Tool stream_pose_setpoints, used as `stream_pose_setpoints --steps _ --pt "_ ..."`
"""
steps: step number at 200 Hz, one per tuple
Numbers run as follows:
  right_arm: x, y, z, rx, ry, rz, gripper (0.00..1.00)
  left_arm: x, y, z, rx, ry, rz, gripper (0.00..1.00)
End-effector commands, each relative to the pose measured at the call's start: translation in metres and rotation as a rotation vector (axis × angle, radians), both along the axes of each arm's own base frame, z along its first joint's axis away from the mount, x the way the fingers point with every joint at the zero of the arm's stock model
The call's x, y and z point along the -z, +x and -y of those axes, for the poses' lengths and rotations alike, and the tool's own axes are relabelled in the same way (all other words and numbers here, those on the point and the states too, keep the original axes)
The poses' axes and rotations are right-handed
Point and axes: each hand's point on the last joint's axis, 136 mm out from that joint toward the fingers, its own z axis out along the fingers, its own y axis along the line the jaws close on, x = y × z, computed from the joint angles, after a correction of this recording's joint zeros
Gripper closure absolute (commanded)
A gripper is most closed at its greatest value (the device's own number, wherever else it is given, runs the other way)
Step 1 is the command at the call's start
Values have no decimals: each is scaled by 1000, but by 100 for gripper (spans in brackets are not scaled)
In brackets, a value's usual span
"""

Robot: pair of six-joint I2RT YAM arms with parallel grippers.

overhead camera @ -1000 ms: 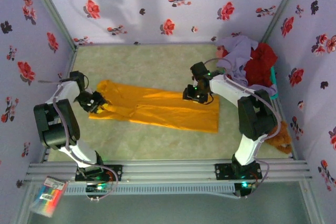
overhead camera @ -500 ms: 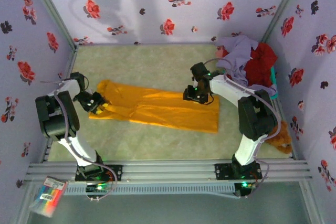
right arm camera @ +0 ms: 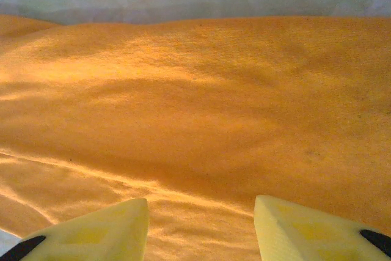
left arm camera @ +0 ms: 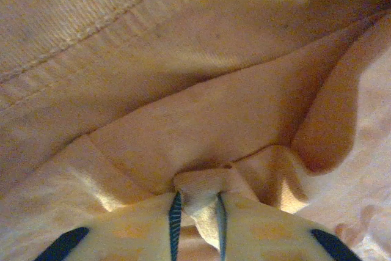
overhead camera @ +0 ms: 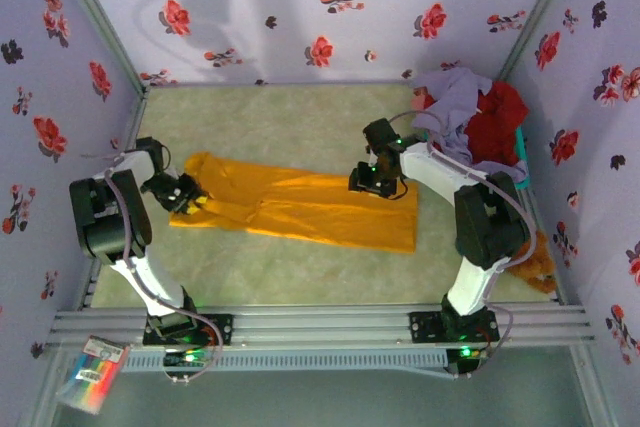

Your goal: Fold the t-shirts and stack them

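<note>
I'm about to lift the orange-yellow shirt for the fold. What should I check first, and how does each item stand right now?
1. Grip of the left gripper on the orange-yellow shirt: ok, a fold of cloth is pinched between its fingers.
2. Grip of the right gripper on the shirt: not ok, its jaws stand open over the cloth.
3. Shirt lying flat: not ok, it is bunched at the left end.
4. The lavender shirt and red shirt out of the way: ok, they are heaped in the far right corner.
5. Number of layers in the left pinch: cannot tell.
</note>
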Motion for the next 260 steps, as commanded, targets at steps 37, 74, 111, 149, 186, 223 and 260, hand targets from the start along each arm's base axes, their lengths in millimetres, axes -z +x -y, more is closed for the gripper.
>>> stream_pose_setpoints --steps 37,74,111,149,186,223,260 --pt "-4 -7 3 -15 -11 -5 50 -14 3 4 19 5 31 89" --pt "-3 -9 3 -17 -7 -7 50 -28 -15 5 24 33 7 95" --pt "1 -9 1 -18 4 -11 50 -31 -39 12 10 27 -26 97" --pt "1 -10 1 -25 5 -12 50 -19 -67 15 3 25 -107 97" --pt "1 -11 0 -30 6 -11 50 -5 -85 18 7 17 -156 98" --pt "0 -11 0 -31 10 -11 49 -8 -77 12 13 49 -144 83" --pt "-3 -14 2 -34 1 -11 49 -36 -68 1 29 111 -109 61"
